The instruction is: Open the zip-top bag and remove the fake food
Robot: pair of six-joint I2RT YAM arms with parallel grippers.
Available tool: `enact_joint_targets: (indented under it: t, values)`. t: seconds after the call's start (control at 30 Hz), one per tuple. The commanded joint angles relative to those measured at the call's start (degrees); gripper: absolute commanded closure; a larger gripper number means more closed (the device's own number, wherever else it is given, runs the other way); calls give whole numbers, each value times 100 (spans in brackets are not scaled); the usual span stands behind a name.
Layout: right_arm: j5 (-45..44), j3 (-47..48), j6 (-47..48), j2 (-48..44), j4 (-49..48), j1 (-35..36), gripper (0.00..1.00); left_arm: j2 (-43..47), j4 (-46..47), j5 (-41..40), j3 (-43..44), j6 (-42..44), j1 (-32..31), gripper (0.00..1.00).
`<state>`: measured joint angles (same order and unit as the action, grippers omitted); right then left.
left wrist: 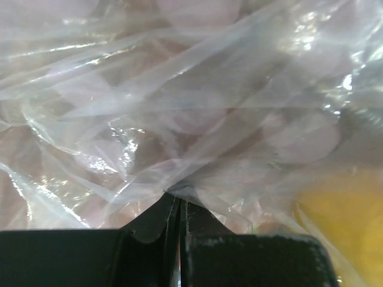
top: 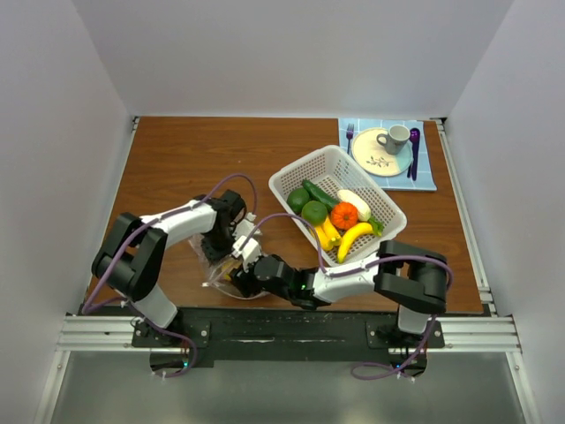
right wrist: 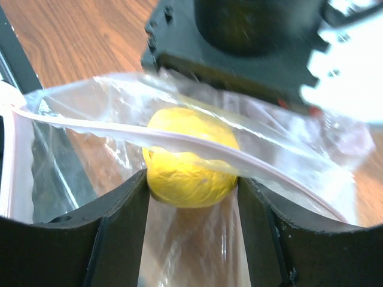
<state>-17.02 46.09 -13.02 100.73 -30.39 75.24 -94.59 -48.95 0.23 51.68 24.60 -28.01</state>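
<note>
My left gripper (left wrist: 179,202) pinches the zip-top bag (left wrist: 179,89) film. My right gripper (right wrist: 192,182) clasps yellow fake food (right wrist: 185,140) inside it.

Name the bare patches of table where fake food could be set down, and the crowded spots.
Bare wood: the table at its far-left, bordered by the back edge, the white basket and the left arm; a patch right of the basket, below the blue placemat. Crowded: near centre, where the left tool pinches the zip-top bag and the right tool grips a yellow fruit.
</note>
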Motion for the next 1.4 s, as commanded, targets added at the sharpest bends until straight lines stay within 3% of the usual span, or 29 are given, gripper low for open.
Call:
enact_joint_targets:
  t: [0.0, 0.2, 0.33, 0.47, 0.73, 0.83, 0.87, 0.93, 0.97, 1.37]
  values:
    - [-601, -249, 10, -493, 60, -45, 66, -526, 861, -207, -378, 133, 217, 95]
    - [-689, -311, -43, -852, 506, -45, 68, -858, 1220, -1041, -370, -25, 436, 96]
    - [-645, -363, -87, -1589, 1043, -45, 68, -1140, 1397, -1332, -27, -315, 788, 96]
    - [-680, -557, -78, -1881, 1228, -53, 66, -1203, 1239, -860, 263, -403, 832, 96]
    - [-408, 330, 18, -880, 1387, -45, 59, -957, 1063, -542, 264, -465, 665, 96]
    - [-259, 717, 10, -485, 1378, -45, 48, -877, 1001, -550, 255, -421, 665, 96]
    - [-241, 805, 10, -397, 1378, -45, 40, -860, 975, -568, 237, -412, 665, 96]
    - [-223, 1051, 10, -160, 1378, -45, 11, -842, 966, -568, 228, -395, 665, 96]
    - [-215, 1104, 44, -98, 1369, -45, 1, -833, 975, -568, 228, -395, 665, 96]
    - [-355, 1719, 10, 939, 1378, -54, 1, -711, 914, -428, 193, -447, 533, 96]
